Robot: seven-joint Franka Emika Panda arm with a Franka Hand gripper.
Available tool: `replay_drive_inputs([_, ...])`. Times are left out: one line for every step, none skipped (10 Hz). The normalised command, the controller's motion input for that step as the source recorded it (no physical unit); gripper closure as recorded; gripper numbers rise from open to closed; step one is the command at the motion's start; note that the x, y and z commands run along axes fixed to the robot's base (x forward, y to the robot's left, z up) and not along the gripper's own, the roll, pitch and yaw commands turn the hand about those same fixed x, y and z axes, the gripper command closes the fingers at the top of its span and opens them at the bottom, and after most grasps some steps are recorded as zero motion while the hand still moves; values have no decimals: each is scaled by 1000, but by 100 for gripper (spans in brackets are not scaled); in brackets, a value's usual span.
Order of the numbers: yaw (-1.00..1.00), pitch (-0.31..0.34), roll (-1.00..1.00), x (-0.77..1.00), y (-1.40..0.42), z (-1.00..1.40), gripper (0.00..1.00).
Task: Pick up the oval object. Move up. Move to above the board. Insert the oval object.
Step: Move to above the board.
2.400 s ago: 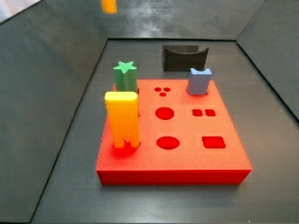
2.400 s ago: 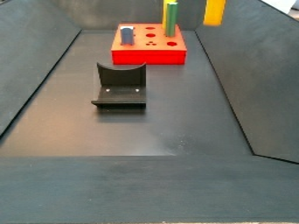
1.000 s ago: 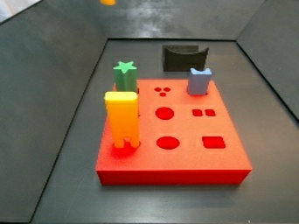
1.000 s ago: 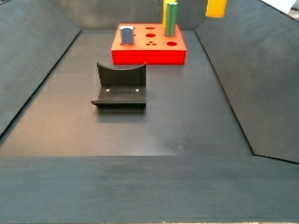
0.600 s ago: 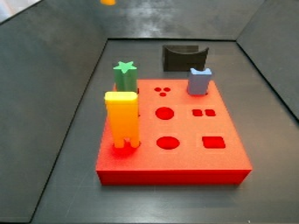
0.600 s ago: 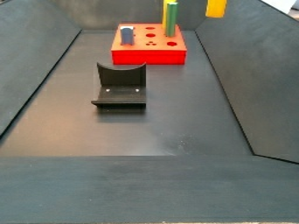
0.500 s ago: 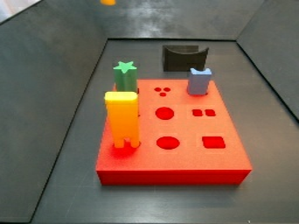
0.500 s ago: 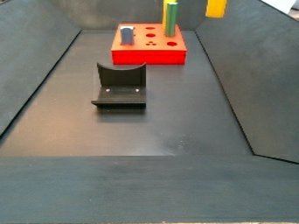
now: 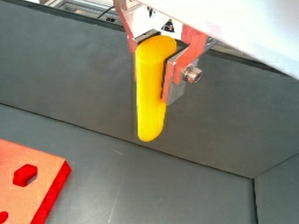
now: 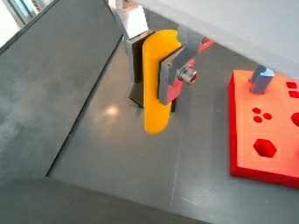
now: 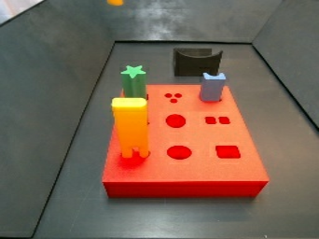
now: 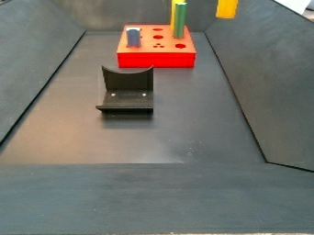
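Note:
The oval object point(image 9: 149, 96), a slim yellow-orange peg, hangs upright in my gripper point(image 9: 155, 66), which is shut on its upper part. Both wrist views show it between the silver fingers point(image 10: 172, 74), well above the dark floor. The peg's lower end point(image 10: 156, 118) points down beside the red board point(image 10: 278, 140), not over it. In the side views only the peg's tip shows at the upper edge point(image 11: 116, 3) point(image 12: 226, 7); the gripper itself is out of frame there. The board point(image 11: 202, 170) point(image 12: 157, 59) lies flat with its cut-out holes.
On the board stand a green star peg point(image 11: 133, 82), a blue-grey piece point(image 11: 214, 88) and a wide yellow-orange block point(image 11: 130, 129). The fixture point(image 11: 193, 62) point(image 12: 125, 90) stands on the floor near the board. Sloped grey walls enclose the floor.
Compared with 2.4 s ago, the peg has risen a little, so less of it shows at the top of the side views. Nothing has moved over the last second.

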Motion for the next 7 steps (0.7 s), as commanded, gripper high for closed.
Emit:
replay_drive_inputs([246,62,70,21,-12,12,100])
replay_drive_inputs([246,62,70,21,-12,12,100])
replay_drive_inputs([246,62,70,21,-12,12,100])
replay_drive_inputs([246,62,70,21,-12,12,100])
replay_drive_inputs([246,62,70,21,-12,12,100])
replay_drive_inputs([246,62,70,21,-12,12,100])
replay_drive_inputs([246,62,70,21,-12,12,100])
